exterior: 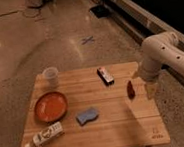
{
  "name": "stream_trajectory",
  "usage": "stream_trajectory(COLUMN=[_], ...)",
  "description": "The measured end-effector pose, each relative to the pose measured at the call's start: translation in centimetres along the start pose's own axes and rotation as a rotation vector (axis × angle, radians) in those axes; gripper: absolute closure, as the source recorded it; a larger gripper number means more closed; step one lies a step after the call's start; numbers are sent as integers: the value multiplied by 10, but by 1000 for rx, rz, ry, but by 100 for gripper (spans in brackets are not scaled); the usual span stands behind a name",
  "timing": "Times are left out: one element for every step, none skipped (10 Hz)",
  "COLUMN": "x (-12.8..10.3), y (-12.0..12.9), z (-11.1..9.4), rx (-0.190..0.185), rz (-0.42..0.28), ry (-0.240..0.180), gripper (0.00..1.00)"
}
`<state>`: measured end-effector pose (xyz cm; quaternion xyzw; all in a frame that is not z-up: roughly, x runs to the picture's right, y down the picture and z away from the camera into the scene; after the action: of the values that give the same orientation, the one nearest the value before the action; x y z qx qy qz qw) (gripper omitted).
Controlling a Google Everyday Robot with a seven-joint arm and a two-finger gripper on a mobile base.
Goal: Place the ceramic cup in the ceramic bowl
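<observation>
The ceramic cup is small and whitish-grey. It stands upright near the far left corner of the wooden table. The ceramic bowl is wide and shallow with an orange-red inside, and sits just in front of the cup on the left side. My gripper hangs from the white arm over the table's right edge, far from both cup and bowl. It holds nothing that I can see.
A white labelled bottle lies on its side at the front left. A blue sponge lies in front of the middle. A dark flat packet lies at the back. A small dark red object stands beside the gripper.
</observation>
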<state>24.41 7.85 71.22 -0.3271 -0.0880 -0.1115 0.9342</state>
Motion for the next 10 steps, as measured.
stream_trajectory(x=[0,0,0,0,0,0,0,-1,-8,-30], y=[0,0,0,0,0,0,0,-2,-13,-44], z=[0,0,0,0,0,0,0,-1,-5,-19], rx=[0,0,0,0,0,0,1,5,23,76], rz=[0,0,0,0,0,0,0,2,-5,-29], ry=[0,0,0,0,0,0,0,-4,-17,-53], gripper=[20,20,20,20,20,20,20,20,20,20])
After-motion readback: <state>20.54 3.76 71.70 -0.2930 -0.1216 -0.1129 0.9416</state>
